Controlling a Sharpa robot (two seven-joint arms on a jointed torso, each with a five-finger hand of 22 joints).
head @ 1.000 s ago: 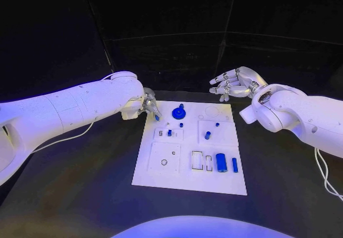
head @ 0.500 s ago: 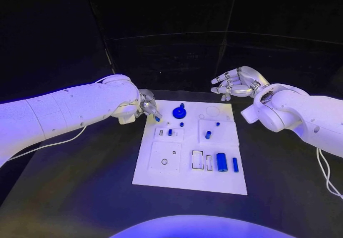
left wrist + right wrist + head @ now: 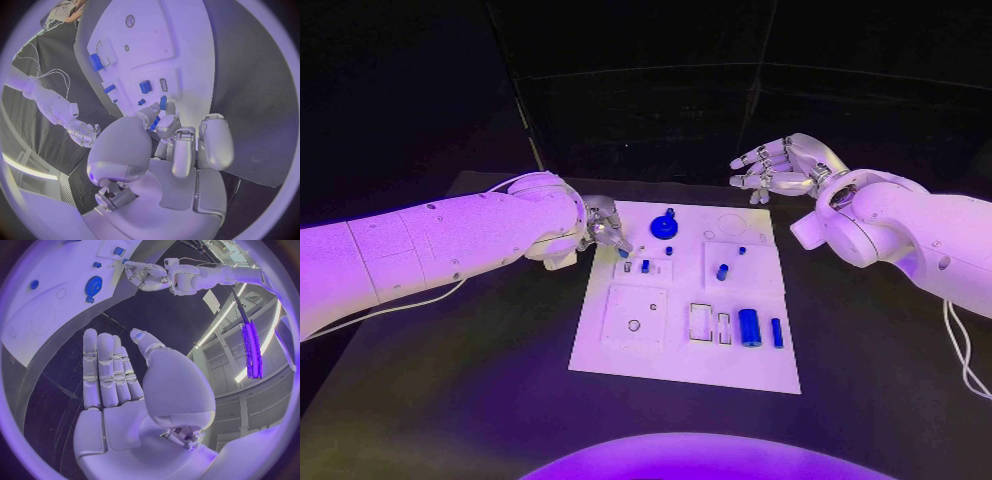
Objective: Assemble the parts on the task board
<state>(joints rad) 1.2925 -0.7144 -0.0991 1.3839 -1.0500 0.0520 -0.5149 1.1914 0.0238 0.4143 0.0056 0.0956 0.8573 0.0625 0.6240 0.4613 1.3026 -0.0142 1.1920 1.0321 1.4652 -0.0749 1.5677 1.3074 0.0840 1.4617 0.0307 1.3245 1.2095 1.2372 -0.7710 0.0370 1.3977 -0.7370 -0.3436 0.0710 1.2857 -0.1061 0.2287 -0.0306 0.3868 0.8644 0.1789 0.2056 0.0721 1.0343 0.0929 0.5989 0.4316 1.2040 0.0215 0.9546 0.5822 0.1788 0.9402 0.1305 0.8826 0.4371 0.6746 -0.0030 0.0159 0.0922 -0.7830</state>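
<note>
black table under the board; white cables trail across it.

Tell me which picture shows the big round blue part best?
The head view: the big round blue part sits unblocked on the task board, seen from above. The right wrist view shows it larger and off to the side. I can't pick it out in the left wrist view.

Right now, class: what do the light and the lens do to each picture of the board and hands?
Head view: violet light washes the task board and both arms, the room behind is black, straight edges stay straight. Left wrist view: fisheye bends the board's edges, the left hand looms large. Right wrist view: the right hand looms, bright ceiling strips glare beside it.
</note>
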